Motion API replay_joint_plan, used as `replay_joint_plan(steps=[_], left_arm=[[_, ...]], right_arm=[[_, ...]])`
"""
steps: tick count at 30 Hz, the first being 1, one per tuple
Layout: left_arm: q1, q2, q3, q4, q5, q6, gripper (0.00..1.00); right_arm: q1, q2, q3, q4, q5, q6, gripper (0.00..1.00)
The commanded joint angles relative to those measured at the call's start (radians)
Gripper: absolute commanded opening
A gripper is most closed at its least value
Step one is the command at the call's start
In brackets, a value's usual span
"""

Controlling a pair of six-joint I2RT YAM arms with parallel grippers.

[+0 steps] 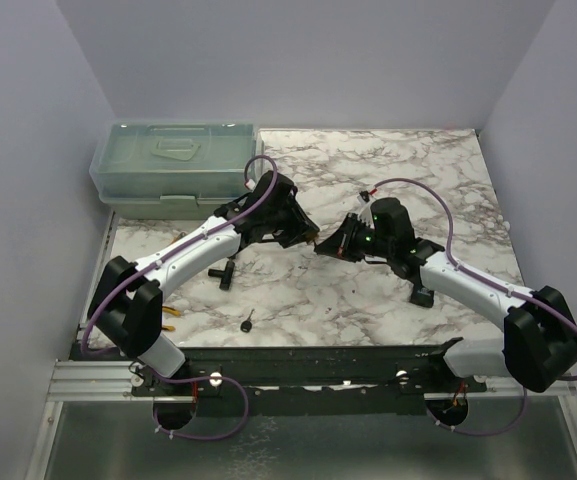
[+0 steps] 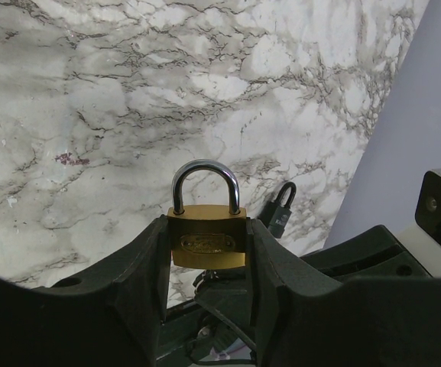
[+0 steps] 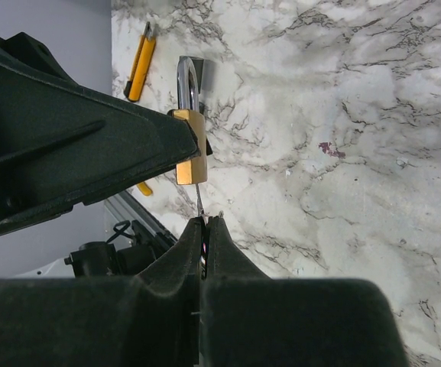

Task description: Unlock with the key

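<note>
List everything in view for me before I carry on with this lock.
brass padlock: 1, brass body, silver shackle, clamped in the left gripper
key: 1, thin metal blade showing, pinched in the right gripper, tip at the brass padlock's underside
second small key: 1, black head, on the table near the front edge
black padlock: 1, black, on the table beyond the brass one
T-shaped piece: 1, black, on the table beside the left arm
pliers: 1, yellow handles, on the table, partly hidden
toolbox: 1, pale green, closed, far left corner
table: 1, white marble pattern
left gripper: shut on the brass padlock
right gripper: shut on the key
</note>
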Motion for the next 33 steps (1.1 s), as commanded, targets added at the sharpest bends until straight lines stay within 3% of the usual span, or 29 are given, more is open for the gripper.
replay_joint_plan(steps=[1, 33], left_arm=[[-0.002, -0.02, -0.007, 0.0, 0.019, -0.002, 0.0], [-0.006, -0.023, -0.008, 0.002, -0.001, -0.003, 0.0]], right_arm=[[0.002, -0.006, 0.031, -0.008, 0.05, -0.017, 0.0], [0.021, 0.061, 0.138, -0.143, 0.117, -0.064, 0.0]])
